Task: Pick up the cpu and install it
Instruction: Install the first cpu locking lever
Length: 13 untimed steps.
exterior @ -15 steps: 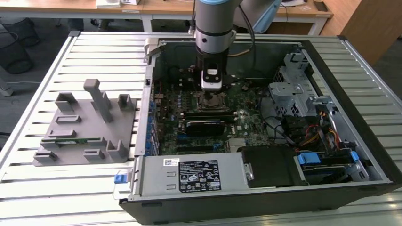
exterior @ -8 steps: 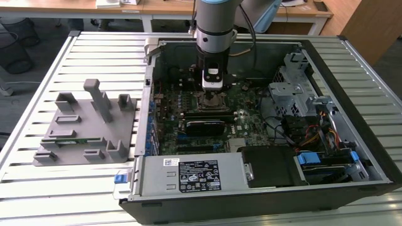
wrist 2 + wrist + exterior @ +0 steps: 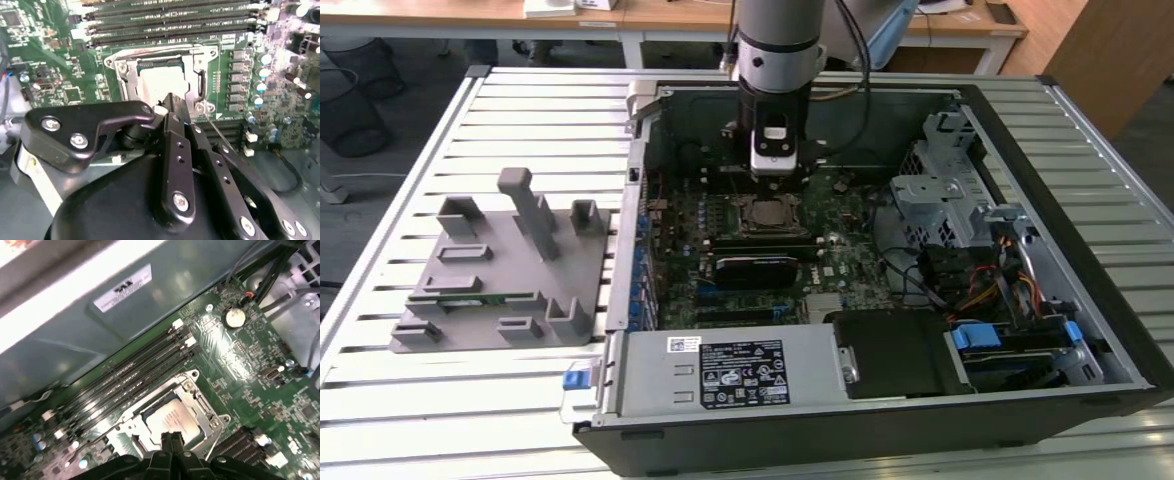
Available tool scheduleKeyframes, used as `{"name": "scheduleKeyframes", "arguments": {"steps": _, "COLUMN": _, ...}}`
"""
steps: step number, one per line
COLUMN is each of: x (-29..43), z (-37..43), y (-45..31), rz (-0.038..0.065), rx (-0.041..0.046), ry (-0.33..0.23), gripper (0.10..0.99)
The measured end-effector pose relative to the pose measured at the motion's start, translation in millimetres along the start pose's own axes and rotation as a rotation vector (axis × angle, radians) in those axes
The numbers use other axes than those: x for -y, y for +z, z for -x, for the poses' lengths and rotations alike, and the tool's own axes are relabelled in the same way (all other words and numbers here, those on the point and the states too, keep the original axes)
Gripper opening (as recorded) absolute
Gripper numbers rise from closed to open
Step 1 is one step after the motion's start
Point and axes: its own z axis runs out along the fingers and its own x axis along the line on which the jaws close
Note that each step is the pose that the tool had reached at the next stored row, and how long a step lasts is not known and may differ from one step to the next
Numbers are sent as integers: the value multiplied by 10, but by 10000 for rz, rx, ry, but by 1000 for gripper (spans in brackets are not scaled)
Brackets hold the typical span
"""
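The cpu is a pale silvery square lying flat in the metal-framed socket on the green motherboard, inside the open computer case. It also appears in both wrist views, as the cpu and the cpu. My gripper hangs just above the socket, toward its far side in the exterior view. Its two black fingertips are pressed together with nothing between them, over one edge of the chip. In the second wrist view the gripper hides that edge.
Memory slots run beside the socket. The case wall rises at the exterior view's back; a drive cage and cables crowd the right. A power supply sits in front. A grey fixture holds a green memory stick.
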Motion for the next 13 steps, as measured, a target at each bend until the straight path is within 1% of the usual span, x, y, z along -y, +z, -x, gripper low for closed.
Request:
{"name": "scheduleKeyframes", "arguments": {"steps": 3, "x": -3, "z": 1, "y": -70, "rz": 2, "rx": -1, "ry": -41, "gripper": 106}}
{"name": "scheduleKeyframes", "arguments": {"steps": 5, "x": -2, "z": 0, "y": -82, "rz": 3, "rx": -7, "ry": -226, "gripper": 106}}
{"name": "scheduleKeyframes", "arguments": {"steps": 13, "x": -2, "z": -1, "y": -83, "rz": 20, "rx": -60, "ry": -1639, "gripper": 106}}
